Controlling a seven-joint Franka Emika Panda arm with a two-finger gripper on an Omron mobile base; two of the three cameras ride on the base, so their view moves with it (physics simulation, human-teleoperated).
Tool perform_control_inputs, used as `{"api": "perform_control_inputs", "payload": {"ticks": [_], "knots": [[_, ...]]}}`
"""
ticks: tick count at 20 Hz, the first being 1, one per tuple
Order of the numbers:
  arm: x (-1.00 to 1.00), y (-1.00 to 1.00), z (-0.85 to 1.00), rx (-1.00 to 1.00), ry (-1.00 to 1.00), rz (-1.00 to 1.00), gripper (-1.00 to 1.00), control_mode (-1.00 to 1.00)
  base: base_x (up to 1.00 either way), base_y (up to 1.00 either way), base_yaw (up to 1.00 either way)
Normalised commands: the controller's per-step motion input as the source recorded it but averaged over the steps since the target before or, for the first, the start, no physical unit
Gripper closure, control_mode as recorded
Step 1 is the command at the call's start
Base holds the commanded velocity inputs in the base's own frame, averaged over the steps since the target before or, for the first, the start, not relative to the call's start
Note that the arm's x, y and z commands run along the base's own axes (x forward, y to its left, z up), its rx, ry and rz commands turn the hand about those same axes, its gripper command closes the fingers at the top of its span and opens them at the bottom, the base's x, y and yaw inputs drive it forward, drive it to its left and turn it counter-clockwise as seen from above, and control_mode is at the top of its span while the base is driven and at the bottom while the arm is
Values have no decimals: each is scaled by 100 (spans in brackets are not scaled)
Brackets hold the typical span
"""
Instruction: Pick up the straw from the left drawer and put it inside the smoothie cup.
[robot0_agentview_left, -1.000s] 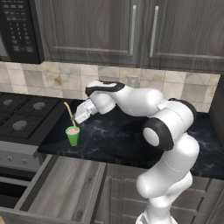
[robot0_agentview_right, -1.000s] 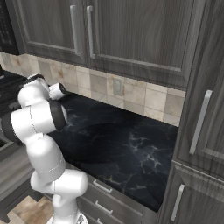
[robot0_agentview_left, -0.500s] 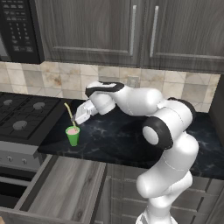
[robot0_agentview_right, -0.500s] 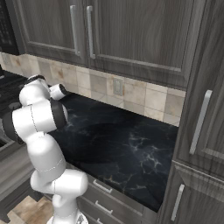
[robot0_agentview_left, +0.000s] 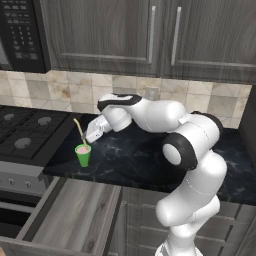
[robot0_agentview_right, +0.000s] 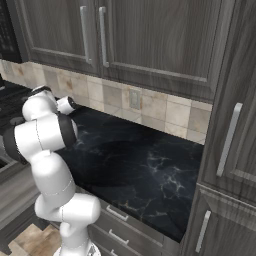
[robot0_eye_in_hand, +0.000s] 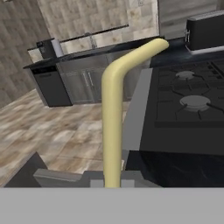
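Straw (robot0_agentview_left: 80, 132) clamped in claw (robot0_agentview_left: 90, 138), lower end in cup (robot0_agentview_left: 83, 155) just below. Slight shift down over last second; only release left, likely.

The tabletop (robot0_agentview_left: 135, 155) looks like glossy black marble with pale veins. The left drawer (robot0_agentview_left: 75, 215) shows matt grey wood grain. The smoothie cup (robot0_agentview_left: 83, 155) reads as smooth green plastic, the straw (robot0_eye_in_hand: 113, 127) as smooth, matt pale-yellow plastic. The cabinet doors (robot0_agentview_right: 150, 45) are dark wood grain with brushed-metal handles.
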Motion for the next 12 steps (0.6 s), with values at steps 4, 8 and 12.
{"api": "perform_control_inputs", "payload": {"ticks": [4,8,12], "knots": [[0,0,-17,0,0,0,100,-100,0,0,0],[0,0,-15,0,0,0,100,-100,0,0,0],[0,0,-9,0,0,0,100,-100,0,0,0]]}}
